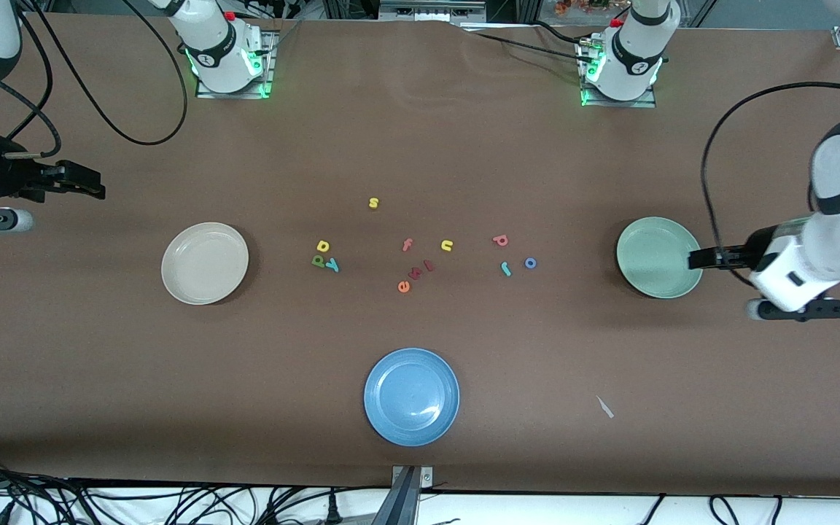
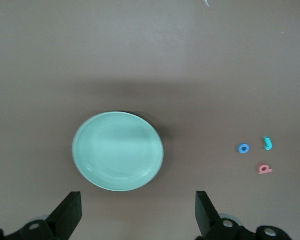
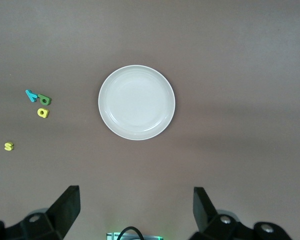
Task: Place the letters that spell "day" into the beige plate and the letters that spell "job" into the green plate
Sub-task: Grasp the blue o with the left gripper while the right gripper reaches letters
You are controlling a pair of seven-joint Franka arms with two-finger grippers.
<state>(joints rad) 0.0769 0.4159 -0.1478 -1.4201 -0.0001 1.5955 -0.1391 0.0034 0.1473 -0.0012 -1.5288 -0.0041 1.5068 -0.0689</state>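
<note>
The yellow a, green d and teal y lie bunched on the table between the middle and the beige plate. The pinkish b, teal j and blue o lie toward the green plate. My left gripper hangs open and empty over the green plate's outer rim. My right gripper is also open and empty, up over the table's end past the beige plate. Both plates hold nothing.
A blue plate sits near the front edge. Other letters lie mid-table: a yellow s, pink f, yellow u, orange e and two reddish ones. A white scrap lies beside the blue plate.
</note>
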